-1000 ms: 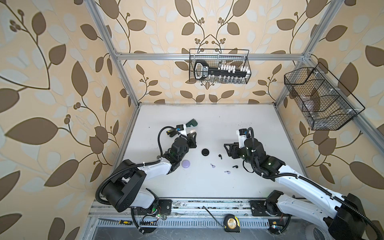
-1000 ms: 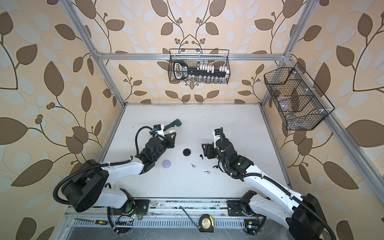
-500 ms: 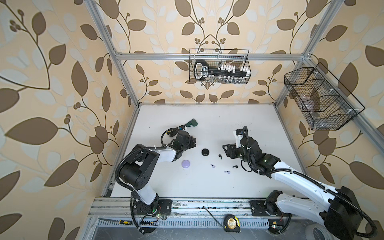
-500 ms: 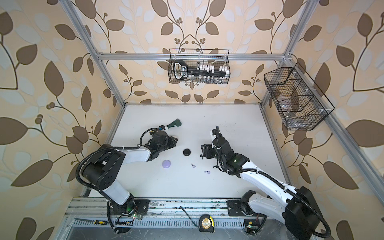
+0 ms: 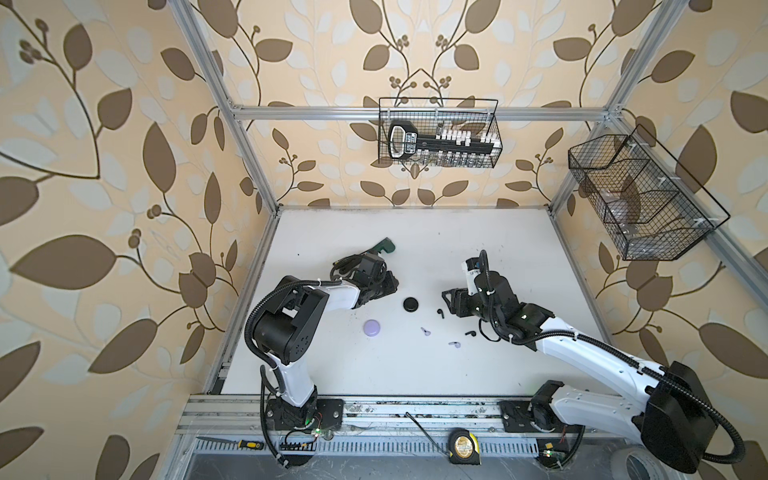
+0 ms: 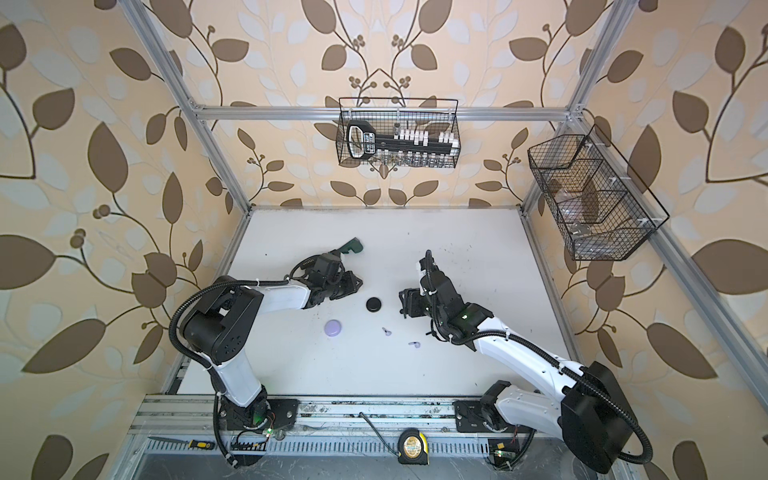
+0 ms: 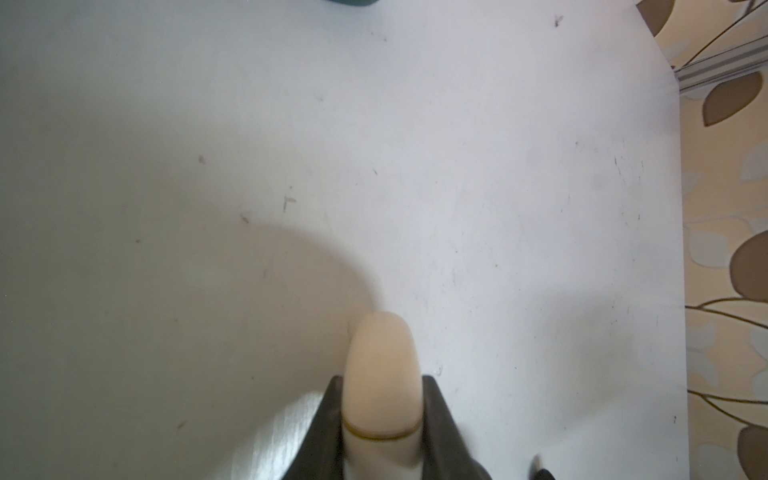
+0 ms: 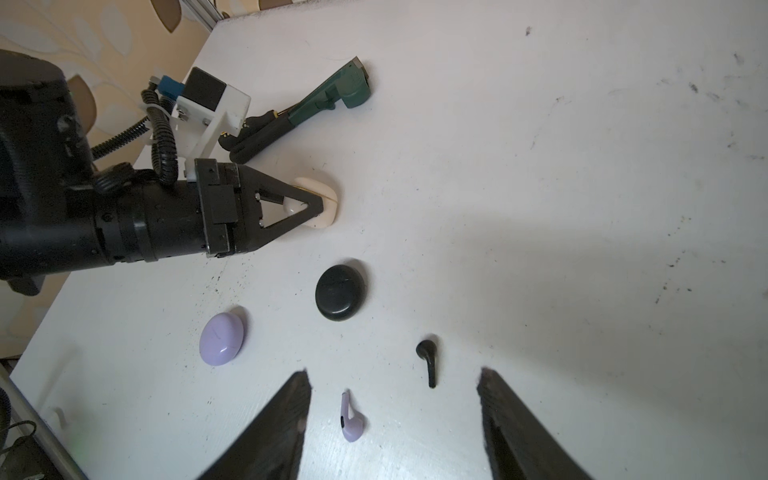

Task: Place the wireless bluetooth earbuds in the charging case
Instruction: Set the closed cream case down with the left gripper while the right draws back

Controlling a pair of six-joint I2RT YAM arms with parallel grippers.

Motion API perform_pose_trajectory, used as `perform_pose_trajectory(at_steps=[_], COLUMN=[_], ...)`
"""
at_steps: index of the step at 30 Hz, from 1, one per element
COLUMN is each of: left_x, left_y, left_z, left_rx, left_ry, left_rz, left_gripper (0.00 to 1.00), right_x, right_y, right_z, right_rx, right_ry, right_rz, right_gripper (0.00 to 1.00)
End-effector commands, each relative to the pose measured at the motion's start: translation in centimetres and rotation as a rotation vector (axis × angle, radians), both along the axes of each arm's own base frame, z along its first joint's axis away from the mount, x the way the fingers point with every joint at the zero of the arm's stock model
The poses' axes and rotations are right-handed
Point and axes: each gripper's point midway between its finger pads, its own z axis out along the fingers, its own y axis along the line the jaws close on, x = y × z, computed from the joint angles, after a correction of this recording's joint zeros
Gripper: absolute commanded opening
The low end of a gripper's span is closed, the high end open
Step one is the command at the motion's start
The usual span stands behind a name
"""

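Right wrist view: right pincer spread wide above loose earbuds.
A lilac earbud and a black earbud lay on the surface beneath it (the lilac case and black case looked closed); the left pincer was clenched on a cream charging case. Best to centre over one stem, descend squarely and close gently.

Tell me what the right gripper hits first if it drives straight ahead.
Likely the black earbud, just ahead of the open right gripper; the black case lies beyond. The gripper is well above the table, so it may pass over.
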Motion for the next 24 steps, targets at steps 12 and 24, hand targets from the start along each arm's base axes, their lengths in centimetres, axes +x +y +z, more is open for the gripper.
perform_pose_trajectory(at_steps=[12, 24], left_x=[-1.2, -0.2], left_y=[1.7, 4.8], left_z=[-1.0, 2.7], left_rx=[0.02, 0.18], left_ry=[0.097, 0.016], left_rz=[0.111, 0.19], left_gripper=[0.21, 0.98], right_x=[0.5, -0.1], right_y=[0.7, 2.0], right_z=[0.4, 2.1], right_rx=[0.011, -0.015], right_ry=[0.009, -0.088], right_rz=[0.01, 0.072], right_gripper=[0.65, 0.72])
